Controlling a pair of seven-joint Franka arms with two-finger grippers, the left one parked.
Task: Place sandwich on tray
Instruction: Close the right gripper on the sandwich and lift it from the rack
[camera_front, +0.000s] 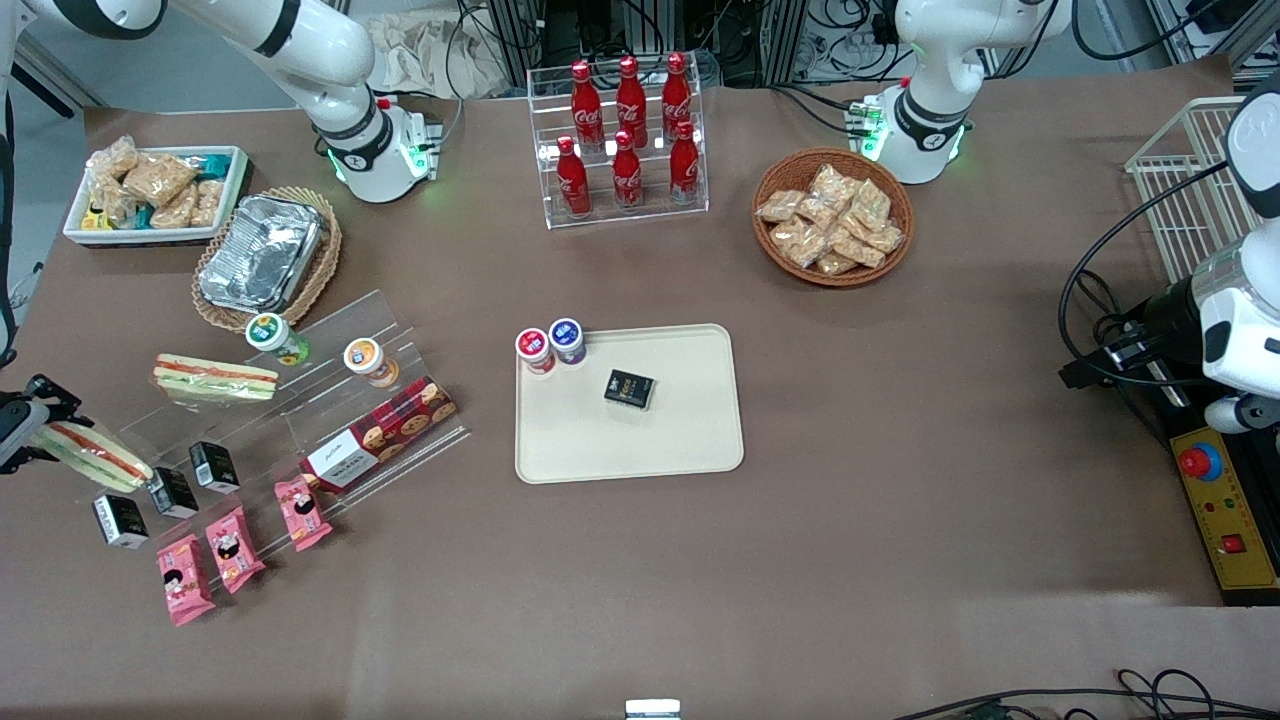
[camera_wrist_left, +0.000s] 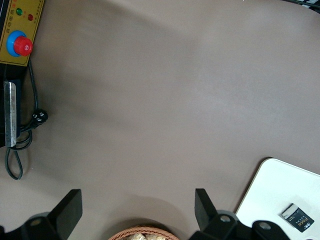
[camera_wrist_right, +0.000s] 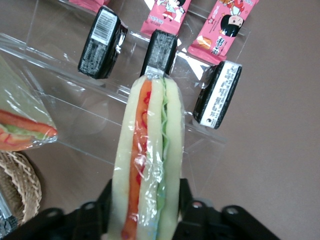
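Note:
My right gripper (camera_front: 45, 440) is at the working arm's end of the table, beside the clear stepped shelf (camera_front: 300, 400), and is closing on a wrapped sandwich (camera_front: 95, 457). In the right wrist view this sandwich (camera_wrist_right: 150, 160) stands on edge between the black fingers (camera_wrist_right: 184, 197), with its red and green filling stripes facing the camera and the gripper (camera_wrist_right: 145, 202) closing on both bread sides. A second, similar sandwich (camera_front: 215, 378) lies on the shelf. The cream tray (camera_front: 680, 435) lies flat at the table's middle, well away from the gripper.
Two small jars (camera_front: 550, 345) and a black box (camera_front: 629, 389) sit on the tray. The shelf holds black boxes (camera_wrist_right: 102, 50), a cookie box (camera_front: 380, 435) and jars, with pink snack packs (camera_front: 235, 545) in front. A foil container (camera_front: 262, 250), a snack bin (camera_front: 155, 192), a cola rack (camera_front: 625, 140) and a snack basket (camera_front: 832, 217) stand farther from the camera.

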